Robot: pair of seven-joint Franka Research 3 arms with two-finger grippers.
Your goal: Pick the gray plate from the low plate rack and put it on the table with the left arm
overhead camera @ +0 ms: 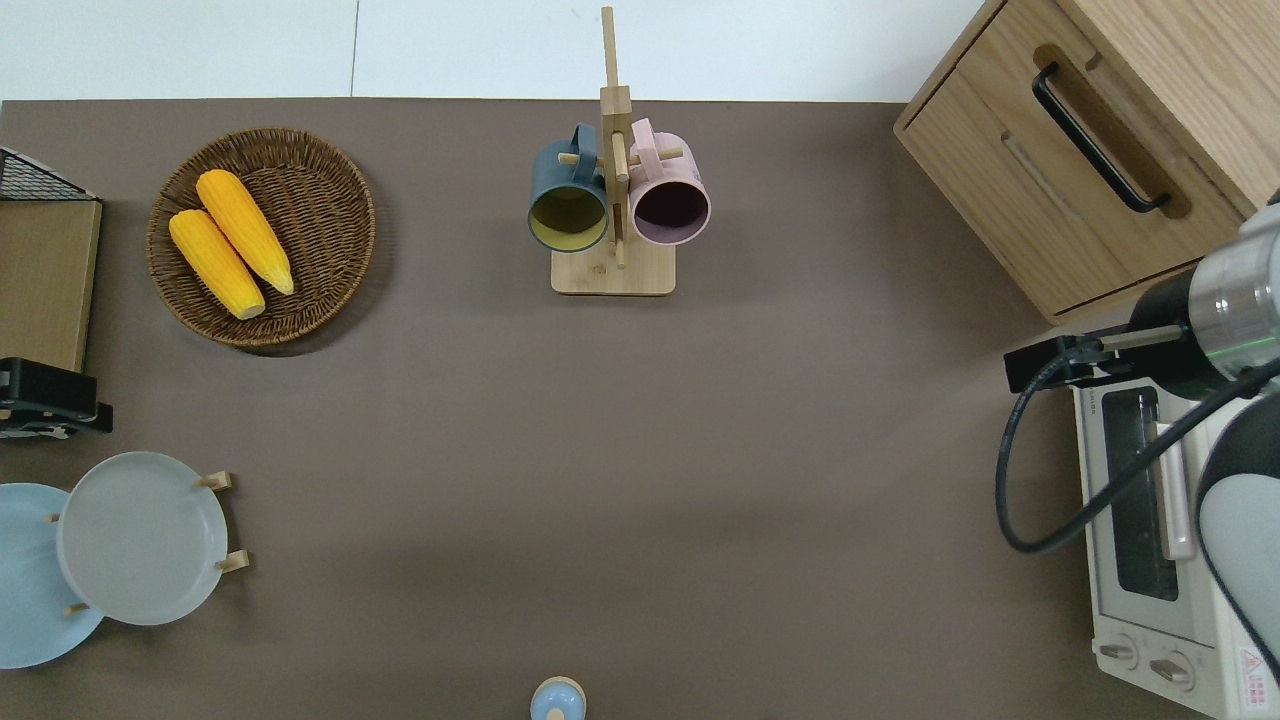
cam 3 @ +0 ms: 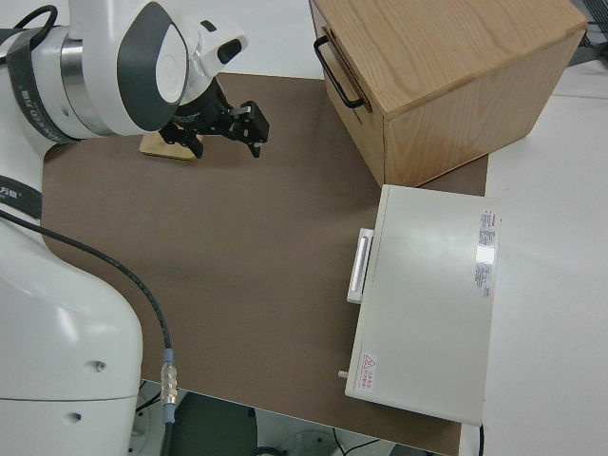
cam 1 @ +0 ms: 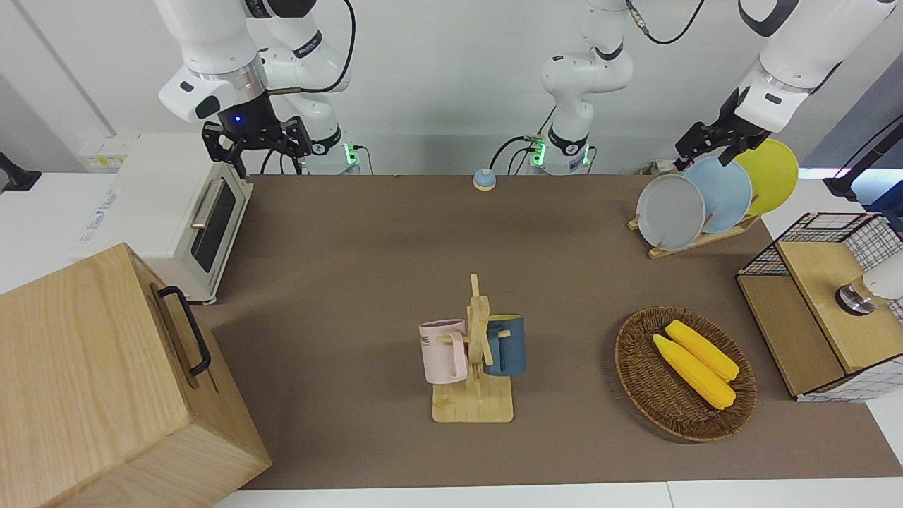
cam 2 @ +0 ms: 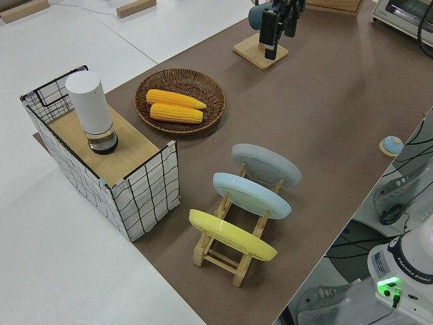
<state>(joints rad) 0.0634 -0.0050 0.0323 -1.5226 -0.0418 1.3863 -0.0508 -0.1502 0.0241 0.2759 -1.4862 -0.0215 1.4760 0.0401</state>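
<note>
The gray plate (cam 1: pixel 670 212) (overhead camera: pixel 140 537) (cam 2: pixel 267 164) leans in the low plate rack (cam 1: pixel 695 243) (cam 2: pixel 223 254) at the left arm's end of the table (cam 1: pixel 353 247). It is the plate nearest the table's middle. A light blue plate (cam 1: pixel 723 190) and a yellow plate (cam 1: pixel 772 173) stand in the slots nearer to the table's end. My left gripper (cam 1: pixel 709 144) (overhead camera: pixel 45 395) is open and empty, up in the air. In the overhead view it is over the table's end, between the plates and the wire shelf. It touches no plate. The right arm, its gripper (cam 1: pixel 257 141) open, is parked.
A wicker basket (cam 1: pixel 624 353) holding two corn cobs lies farther from the robots than the rack. A wire shelf (cam 1: pixel 825 296) with a white cylinder stands beside it. A mug stand (cam 1: pixel 478 339), a wooden cabinet (cam 1: pixel 92 381), a toaster oven (cam 1: pixel 190 219) and a small blue knob (cam 1: pixel 484 179) are also there.
</note>
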